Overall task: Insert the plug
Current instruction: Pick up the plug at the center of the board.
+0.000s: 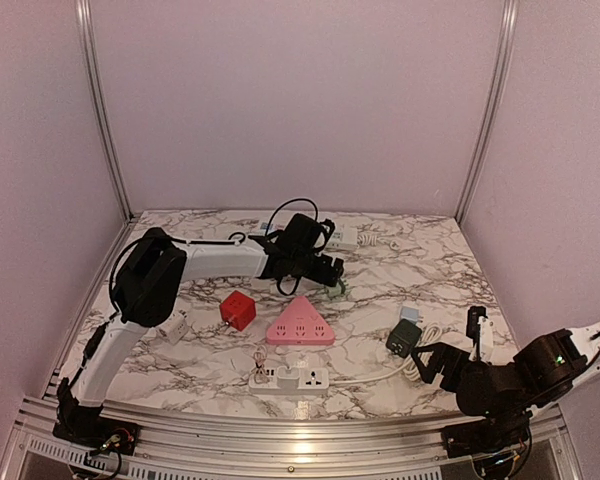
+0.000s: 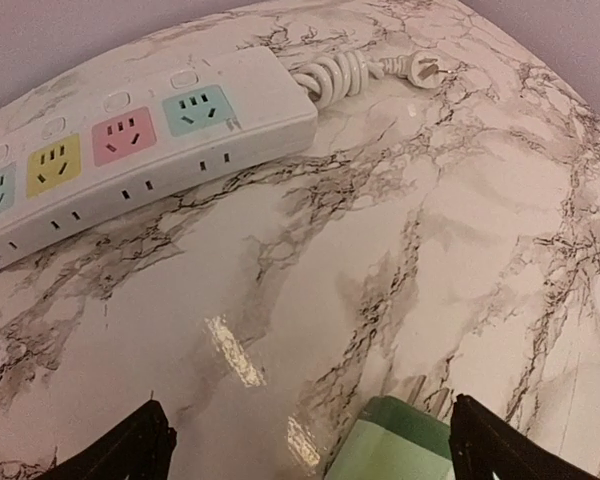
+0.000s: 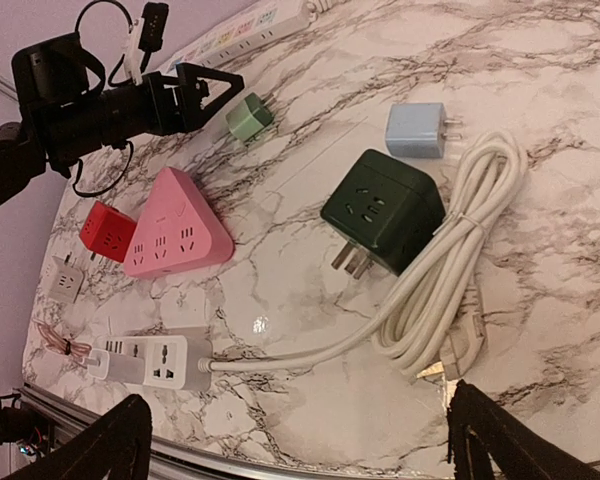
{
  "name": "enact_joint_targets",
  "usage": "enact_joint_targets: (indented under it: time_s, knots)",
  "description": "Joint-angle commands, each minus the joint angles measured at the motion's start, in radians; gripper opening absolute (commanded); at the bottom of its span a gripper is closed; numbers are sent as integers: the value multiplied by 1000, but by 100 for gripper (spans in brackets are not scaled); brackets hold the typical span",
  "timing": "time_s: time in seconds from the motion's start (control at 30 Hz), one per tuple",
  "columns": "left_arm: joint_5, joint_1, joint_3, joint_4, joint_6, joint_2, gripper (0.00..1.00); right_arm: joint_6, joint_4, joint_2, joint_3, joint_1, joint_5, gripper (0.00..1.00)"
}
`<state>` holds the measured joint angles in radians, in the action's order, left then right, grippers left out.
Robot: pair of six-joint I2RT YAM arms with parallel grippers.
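Plug [image 2: 395, 445]: pale green, flat on the marble desk [image 2: 460, 250], about midway across and towards the far edge. My left claw [image 2: 310, 452] hangs over it, released, jaws wide. The plug sits between the fingers, nearer one side, and I cannot tell if it touches. Beyond it, a long white power strip [image 2: 130, 130] with coloured sockets lies along the far edge. My right claw [image 3: 305, 440] is also released and holds nothing, at the near right corner. Near it are a dark green cube socket [image 3: 380, 210] and a coiled white cord [image 3: 450, 270].
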<state>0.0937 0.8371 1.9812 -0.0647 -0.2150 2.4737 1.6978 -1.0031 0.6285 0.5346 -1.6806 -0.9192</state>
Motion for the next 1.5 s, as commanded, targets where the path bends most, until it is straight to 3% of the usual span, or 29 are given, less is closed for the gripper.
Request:
enact_joint_targets:
  time_s: [0.0, 0.53, 0.7, 1.0, 1.27, 1.47]
  knots:
    - [-81, 12, 33, -50, 123, 23, 99, 84, -13, -15, -5, -9, -64, 98]
    - [-103, 11, 23, -148, 241, 43, 99, 75, 3, -7, -8, -8, -52, 99]
    - [-100, 11, 40, -152, 245, 60, 94, 71, 12, -6, -10, -9, -51, 99]
    - [-173, 12, 38, -155, 288, 66, 78, 76, 2, -8, -7, -9, -52, 99]
    - [-296, 12, 57, -153, 308, 65, 39, 71, -27, -2, 30, -9, -67, 99]
    - [-328, 11, 54, -145, 304, 36, 29, 72, -46, 12, 53, -8, -72, 99]
